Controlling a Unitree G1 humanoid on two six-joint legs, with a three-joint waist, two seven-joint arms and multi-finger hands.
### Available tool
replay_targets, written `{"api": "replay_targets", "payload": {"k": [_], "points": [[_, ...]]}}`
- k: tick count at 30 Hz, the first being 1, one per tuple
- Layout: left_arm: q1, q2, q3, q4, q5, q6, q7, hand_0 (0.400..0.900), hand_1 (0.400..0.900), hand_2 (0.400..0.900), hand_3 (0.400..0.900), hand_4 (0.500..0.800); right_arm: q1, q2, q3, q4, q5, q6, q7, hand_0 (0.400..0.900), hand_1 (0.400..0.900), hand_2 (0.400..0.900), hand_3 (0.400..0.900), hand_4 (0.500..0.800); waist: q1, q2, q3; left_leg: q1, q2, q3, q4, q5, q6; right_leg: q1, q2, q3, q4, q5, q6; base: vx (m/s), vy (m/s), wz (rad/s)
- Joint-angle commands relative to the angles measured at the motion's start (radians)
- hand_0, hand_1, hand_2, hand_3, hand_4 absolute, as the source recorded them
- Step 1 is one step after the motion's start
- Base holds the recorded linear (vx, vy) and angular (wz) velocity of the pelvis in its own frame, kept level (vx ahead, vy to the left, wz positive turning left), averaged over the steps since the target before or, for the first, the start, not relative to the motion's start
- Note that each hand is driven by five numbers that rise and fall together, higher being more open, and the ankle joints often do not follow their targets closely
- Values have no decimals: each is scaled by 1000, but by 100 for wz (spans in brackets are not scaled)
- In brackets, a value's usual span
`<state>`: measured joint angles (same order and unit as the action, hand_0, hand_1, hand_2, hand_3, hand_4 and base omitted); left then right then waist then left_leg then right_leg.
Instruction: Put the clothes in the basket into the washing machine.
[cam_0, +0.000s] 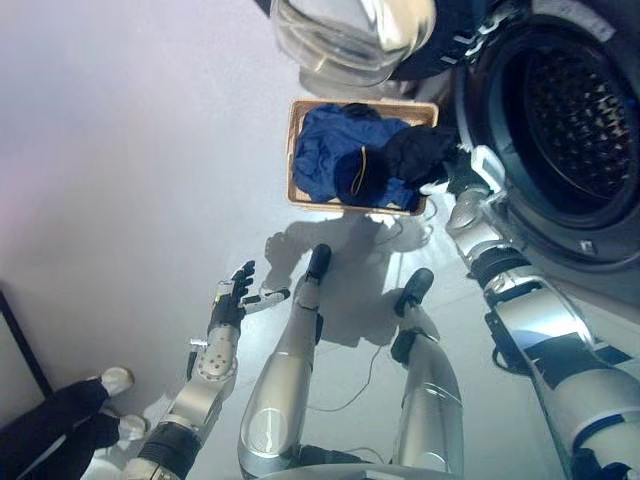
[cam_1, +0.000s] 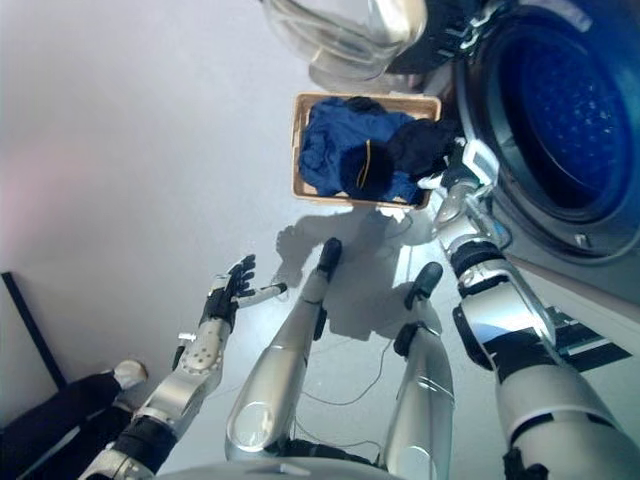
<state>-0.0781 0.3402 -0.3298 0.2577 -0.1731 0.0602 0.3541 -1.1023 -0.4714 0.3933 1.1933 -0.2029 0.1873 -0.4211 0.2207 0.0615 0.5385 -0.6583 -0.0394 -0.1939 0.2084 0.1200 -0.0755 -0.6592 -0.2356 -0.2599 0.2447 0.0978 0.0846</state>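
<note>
A tan wicker basket (cam_0: 293, 150) stands on the floor in front of the washing machine. It holds a blue garment (cam_0: 320, 150) with a dark piece on top. My right hand (cam_0: 452, 178) is at the basket's right rim, curled into a bunched dark garment (cam_0: 418, 152) that rises over the rim towards the machine. The washing machine's drum (cam_0: 575, 115) is open on the right. Its glass door (cam_0: 345, 35) is swung out above the basket. My left hand (cam_0: 232, 296) is open and empty over the floor, well short of the basket.
A person's dark trouser legs and white shoes (cam_0: 115, 380) show at the lower left. A black bar (cam_0: 25, 345) runs along the left edge. The light floor (cam_0: 130, 150) spreads left of the basket.
</note>
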Motion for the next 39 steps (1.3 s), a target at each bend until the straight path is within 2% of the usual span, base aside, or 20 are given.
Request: {"api": "replay_targets", "payload": {"k": [1,8,14,30,32,37,39], "points": [[17,55,-49,-134,43,-55,47,900,900,900,900,800,-85,-116,80,11,-84,-3,-90,900,900,900,900,800,15,55,-19,-43,-62,32,52,-116,63,-51,-36,-2,125,-110,56,-10,29,25],[-35,57,-90,-200,30,-64,72,900,900,900,900,800,-150,-193,89,37,-70,-1,-103,900,900,900,900,800,43,101,-19,-167,-108,4,115,-125,73,-184,-88,0,253,-147,67,-4,34,23],[-55,50,-112,-234,16,-67,83,900,900,900,900,800,-179,-215,63,43,-13,-10,-109,900,900,900,900,800,64,140,-19,-243,-135,-8,154,-131,80,-269,-123,1,332,-175,69,-4,27,15],[-94,38,-152,-274,32,-83,105,900,900,900,900,800,-192,-289,91,103,-65,10,-81,900,900,900,900,800,89,228,-19,-397,-210,4,239,-141,105,-439,-191,53,480,-215,79,-4,46,11],[-94,38,-149,-281,35,-88,110,900,900,900,900,800,-191,-298,111,108,-100,19,-84,400,400,400,400,500,85,234,-19,-412,-215,9,254,-145,107,-454,-193,68,492,-217,78,-12,41,6],[-96,30,-150,-277,38,-87,113,900,900,900,900,800,-177,-302,91,101,-84,19,-112,400,400,400,400,500,74,229,-19,-413,-210,22,253,-144,107,-452,-188,79,476,-212,73,5,16,-5],[-101,31,-146,-276,35,-88,121,900,900,900,900,800,-164,-295,61,75,-40,13,-149,400,400,400,400,500,67,216,-19,-404,-204,24,243,-142,105,-441,-181,76,447,-203,73,29,-2,-19]]}}
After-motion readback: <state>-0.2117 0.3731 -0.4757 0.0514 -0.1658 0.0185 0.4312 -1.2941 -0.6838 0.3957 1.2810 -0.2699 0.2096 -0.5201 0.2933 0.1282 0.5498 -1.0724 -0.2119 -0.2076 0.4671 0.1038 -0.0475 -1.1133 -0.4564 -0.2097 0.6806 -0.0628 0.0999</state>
